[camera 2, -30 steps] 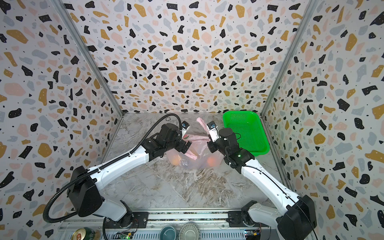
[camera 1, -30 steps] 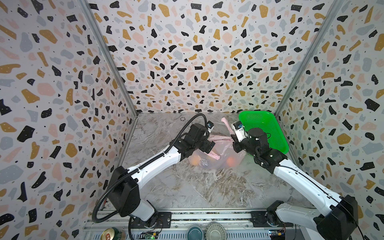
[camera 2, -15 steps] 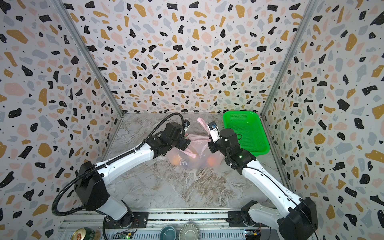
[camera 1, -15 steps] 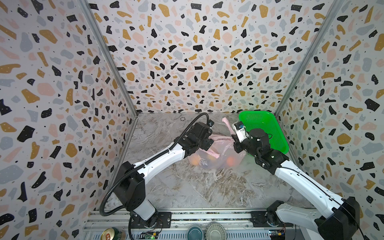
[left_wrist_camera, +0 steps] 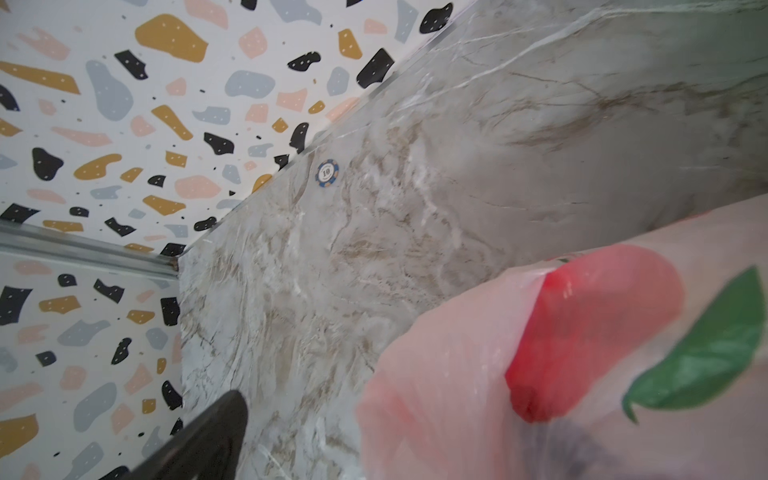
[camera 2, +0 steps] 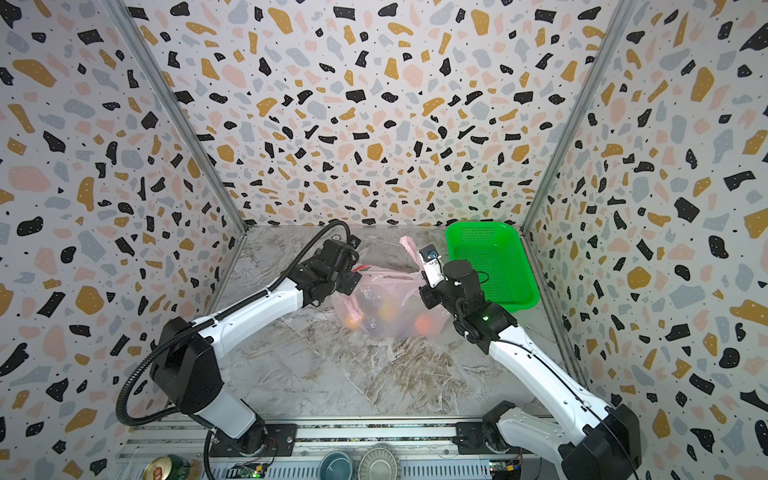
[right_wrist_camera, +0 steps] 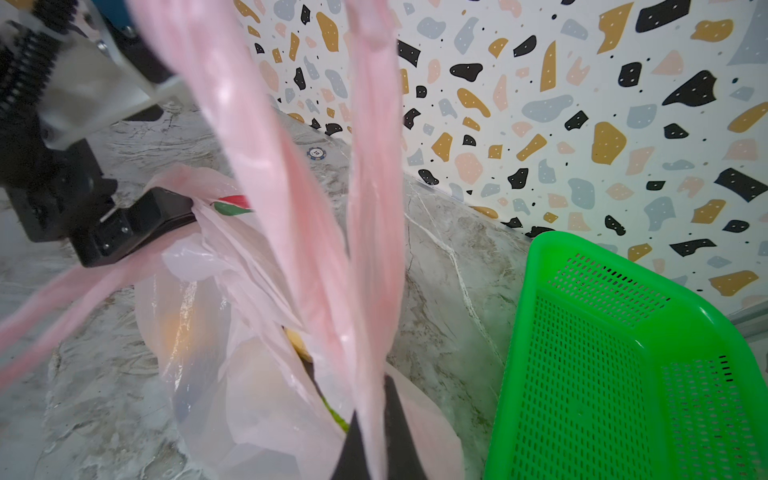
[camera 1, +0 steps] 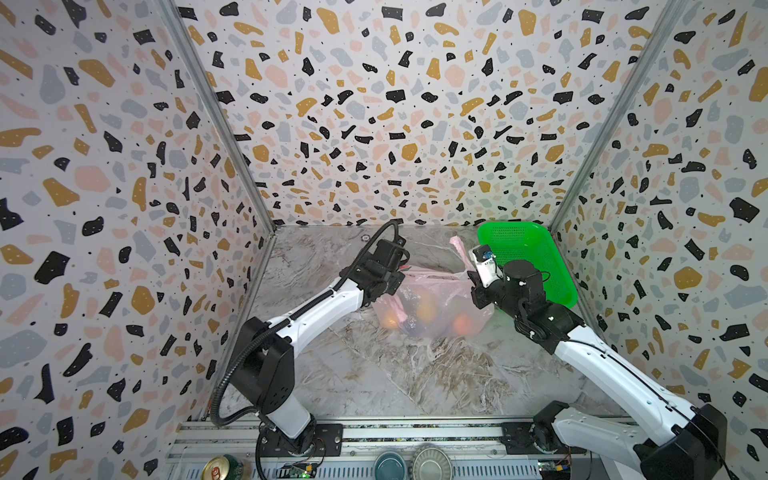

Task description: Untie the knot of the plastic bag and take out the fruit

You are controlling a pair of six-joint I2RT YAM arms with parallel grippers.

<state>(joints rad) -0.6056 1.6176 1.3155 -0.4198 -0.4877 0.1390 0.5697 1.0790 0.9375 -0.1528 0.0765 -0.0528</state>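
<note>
Bag (camera 1: 436,291): it is laid on the table (camera 1: 395,374), right of centre in the top left view and about at the centre in the top right view, between the two grippers. The plastic is thin and pale pink, and a red and green print (left_wrist_camera: 590,332) is carried near its upper edge.
Fruit (camera 1: 463,323): it is contained in the bag. Orange and yellow pieces are seen through the plastic in both top views, the orange one at the bag's lower right. A yellow and a light green piece are glimpsed at the mouth in the right wrist view.
Handle (right_wrist_camera: 374,208): it is drawn up from the bag's right end. In both top views its tip is shown above the bag, just left of the basket.
Second strip (right_wrist_camera: 62,309): it is draped down the bag's left face in both top views, apart from the handle.
Right gripper (right_wrist_camera: 374,434): the fingers are pressed together on the handle. The gripper is placed at the bag's right end.
Left gripper (camera 1: 395,280): the jaws are spread wide at the bag's upper left edge. One finger (right_wrist_camera: 158,212) is laid against the plastic beside the print. Whether plastic is caught between the jaws cannot be told.
Basket (camera 1: 536,266): bright green mesh, set at the table's far right corner, right of the bag.
Chip (left_wrist_camera: 328,173): small, blue and white, laid flat near the back wall, upper left of the bag in a top view.
</note>
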